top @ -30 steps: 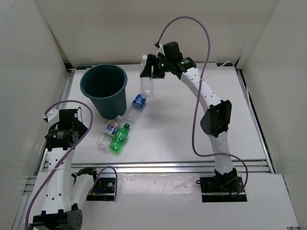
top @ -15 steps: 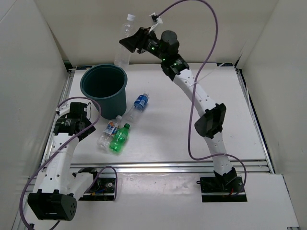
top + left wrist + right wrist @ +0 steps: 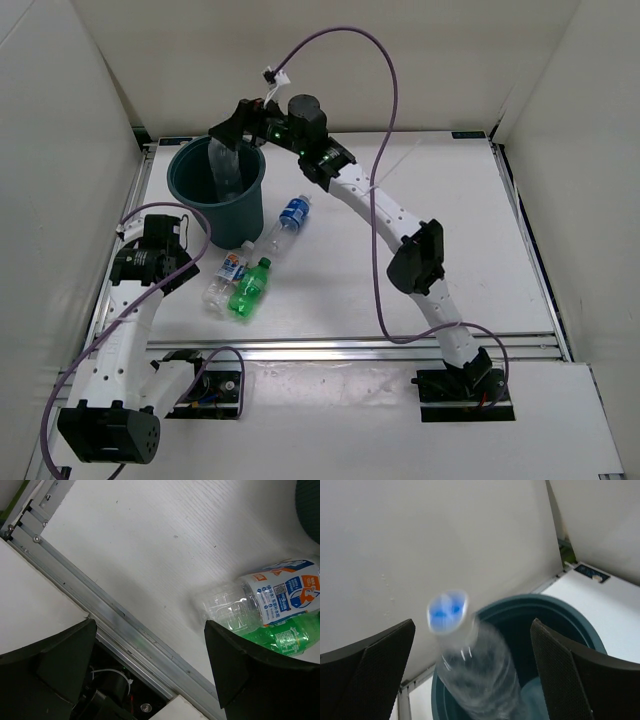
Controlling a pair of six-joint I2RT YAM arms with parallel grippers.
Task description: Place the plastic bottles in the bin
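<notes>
Nothing legible. Clear bottle (image 3: 272,594), near left of table: white-blue-orange label, print too small to read. Green bottle (image 3: 282,637) touching it: label print unreadable too.

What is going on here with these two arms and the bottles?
The right claw stands open above the bin, and a clear bottle, blurred, seems to be dropping into it. Three more bottles lie on the table beside the bin: a blue-labelled bottle, a white-labelled bottle and a green bottle. The left claw, also open, hovers near the last two and holds nothing.
</notes>
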